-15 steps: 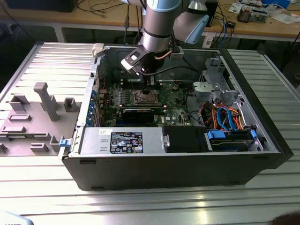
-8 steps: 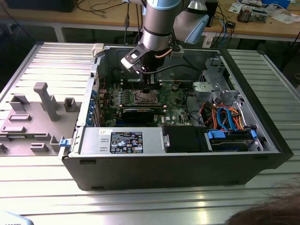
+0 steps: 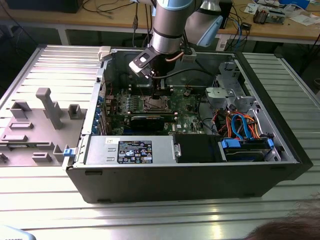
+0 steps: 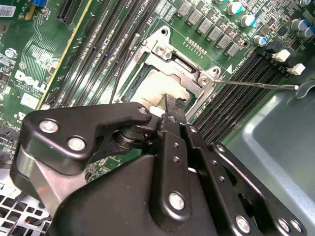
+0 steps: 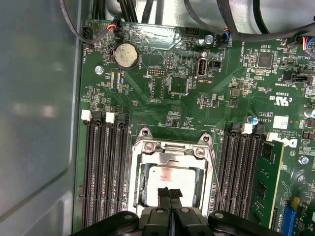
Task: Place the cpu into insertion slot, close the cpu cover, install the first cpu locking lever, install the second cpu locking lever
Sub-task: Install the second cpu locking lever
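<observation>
- Exterior view: a grey-and-blue robot arm [image 3: 167, 25] reaches down into an open black desktop computer case [image 3: 185, 175] lying on its side on a ribbed metal table [image 3: 50, 65]. The black gripper [image 3: 159, 93] hangs just above the small square insertion slot with its shiny metal rim [image 3: 153, 103], which sits on the green circuit board [image 3: 185, 107]. Towards the exterior view's right, orange and blue cables [image 3: 240, 122] run beside grey drive brackets. A grey moulded plastic tray [image 3: 35, 125] lies on the table at the exterior view's left.
- Second wrist view: the gripper's black linkages fill the foreground, and the fingertips [image 4: 173, 107] are pressed together, holding nothing. They hover over the edge of the flat square cpu with a dull silver-grey top [image 4: 155, 88], which lies seated in the insertion slot [image 4: 132, 86]. The thin silver metal cpu cover [image 4: 172, 54] lies down around the chip. A thin wire locking lever [image 4: 256, 83] sticks out sideways across the long black memory slots [image 4: 236, 83], not latched.
- First wrist view: the closed gripper [image 5: 170, 192] sits directly over the near edge of the cpu [image 5: 170, 174]. The cpu cover [image 5: 170, 147] frames the chip, with its window showing the metal top. A second thin lever [image 5: 216, 177] runs along one side of the socket. A round silver coin battery [image 5: 126, 54] sits further off on the circuit board [image 5: 236, 98].
</observation>
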`<state>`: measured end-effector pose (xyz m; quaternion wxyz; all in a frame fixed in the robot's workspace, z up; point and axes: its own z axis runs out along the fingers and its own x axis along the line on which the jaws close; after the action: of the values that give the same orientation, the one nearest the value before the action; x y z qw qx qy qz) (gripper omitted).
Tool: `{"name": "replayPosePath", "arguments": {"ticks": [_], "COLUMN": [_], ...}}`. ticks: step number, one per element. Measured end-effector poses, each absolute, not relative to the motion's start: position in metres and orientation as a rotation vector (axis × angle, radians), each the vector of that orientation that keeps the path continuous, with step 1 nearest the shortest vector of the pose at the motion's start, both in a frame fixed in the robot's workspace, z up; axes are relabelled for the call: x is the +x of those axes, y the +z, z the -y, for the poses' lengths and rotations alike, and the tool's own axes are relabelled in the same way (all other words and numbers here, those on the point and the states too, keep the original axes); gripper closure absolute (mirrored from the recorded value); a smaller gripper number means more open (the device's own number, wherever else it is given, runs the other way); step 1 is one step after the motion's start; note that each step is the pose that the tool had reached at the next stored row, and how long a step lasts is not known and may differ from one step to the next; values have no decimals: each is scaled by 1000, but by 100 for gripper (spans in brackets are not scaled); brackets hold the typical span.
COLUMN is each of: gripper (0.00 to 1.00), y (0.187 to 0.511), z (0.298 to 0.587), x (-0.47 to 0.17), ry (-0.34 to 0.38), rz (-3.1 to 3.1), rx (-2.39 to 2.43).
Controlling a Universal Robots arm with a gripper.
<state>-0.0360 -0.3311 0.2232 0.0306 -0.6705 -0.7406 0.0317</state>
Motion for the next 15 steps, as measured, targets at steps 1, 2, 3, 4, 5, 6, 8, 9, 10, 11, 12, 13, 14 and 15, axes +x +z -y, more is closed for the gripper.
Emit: {"name": "replayPosePath", "arguments": {"ticks": [1, 2, 3, 4, 5, 6, 8, 9, 10, 11, 12, 13, 14, 15], "gripper": [89, 89, 89, 89, 89, 89, 89, 89, 89, 89, 89, 89, 89, 89], "y": [223, 223, 224, 224, 224, 225, 225, 226, 226, 227, 229, 232, 238, 241], "z": [331, 331, 331, 331, 331, 331, 331, 331, 331, 331, 331, 331, 331, 331], "x": [-36, -36, -36, -36, -36, -36, -36, -36, -36, -36, -36, -36, -36, -36], "ry": [98, 98, 98, 98, 98, 98, 98, 98, 98, 98, 98, 98, 98, 98], "rz": [2282, 2282, 2282, 2282, 2282, 2282, 2282, 2282, 2282, 2282, 2282, 2282, 2282, 2282], "rx": [-2067, -2067, -2067, -2067, -2067, -2067, -2067, -2067, -2067, -2067, -2067, -2067, -2067, -2067]}}
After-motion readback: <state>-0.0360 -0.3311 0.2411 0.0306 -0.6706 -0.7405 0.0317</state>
